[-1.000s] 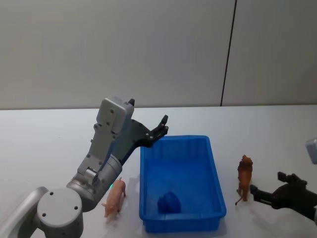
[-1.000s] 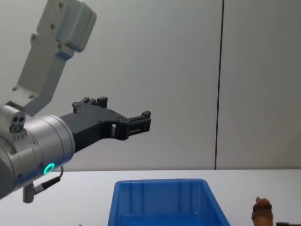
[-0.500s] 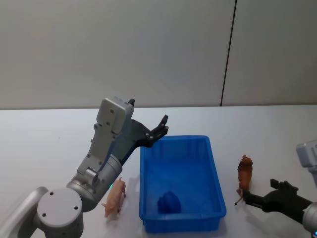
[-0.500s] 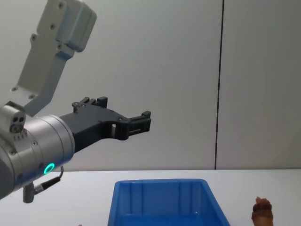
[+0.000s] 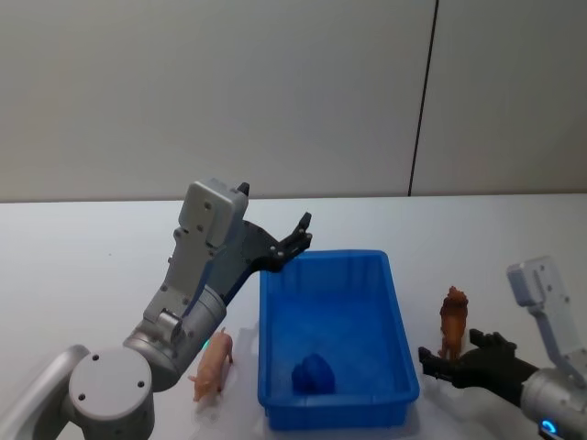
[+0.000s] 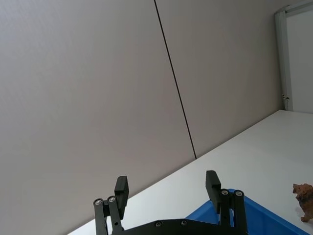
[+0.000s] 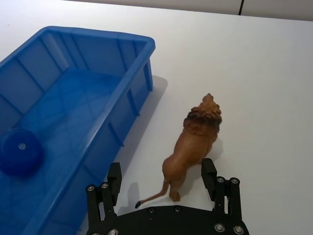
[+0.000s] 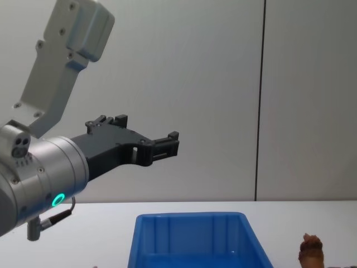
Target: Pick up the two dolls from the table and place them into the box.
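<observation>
The left arm [image 5: 197,270] is made of grey and silver metal with a small green light ring. It is bent up high and reaches forward. At its end the black left gripper [image 5: 298,236] hangs up in the air and points forward. Its two fingers [image 6: 121,186] are wide apart. The right arm [image 5: 550,403] is grey too, with a pale block at the wrist, and it sits down low on the right side. Its black right gripper [image 5: 456,354] points toward the robot's left, with both prongs spread open.
</observation>
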{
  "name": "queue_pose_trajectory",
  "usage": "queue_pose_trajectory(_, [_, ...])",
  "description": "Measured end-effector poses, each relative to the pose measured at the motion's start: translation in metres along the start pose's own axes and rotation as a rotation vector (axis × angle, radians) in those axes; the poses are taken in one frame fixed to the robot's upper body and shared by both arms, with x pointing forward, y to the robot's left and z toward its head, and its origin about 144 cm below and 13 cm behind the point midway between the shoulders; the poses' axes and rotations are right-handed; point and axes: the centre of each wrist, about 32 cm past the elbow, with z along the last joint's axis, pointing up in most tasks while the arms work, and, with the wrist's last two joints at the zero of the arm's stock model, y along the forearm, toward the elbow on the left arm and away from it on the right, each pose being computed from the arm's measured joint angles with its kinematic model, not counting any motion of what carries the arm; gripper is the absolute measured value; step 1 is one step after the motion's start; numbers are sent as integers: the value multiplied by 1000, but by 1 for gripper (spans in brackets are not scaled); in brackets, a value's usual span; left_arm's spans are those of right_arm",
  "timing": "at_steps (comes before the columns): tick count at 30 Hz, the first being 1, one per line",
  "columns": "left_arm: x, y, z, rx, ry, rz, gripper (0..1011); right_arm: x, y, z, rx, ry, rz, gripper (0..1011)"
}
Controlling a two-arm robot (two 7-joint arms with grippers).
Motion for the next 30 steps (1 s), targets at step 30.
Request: queue_pose_trajectory(30, [0, 0, 0, 0, 0, 0, 1001, -19, 23, -4, 7, 16, -131, 905])
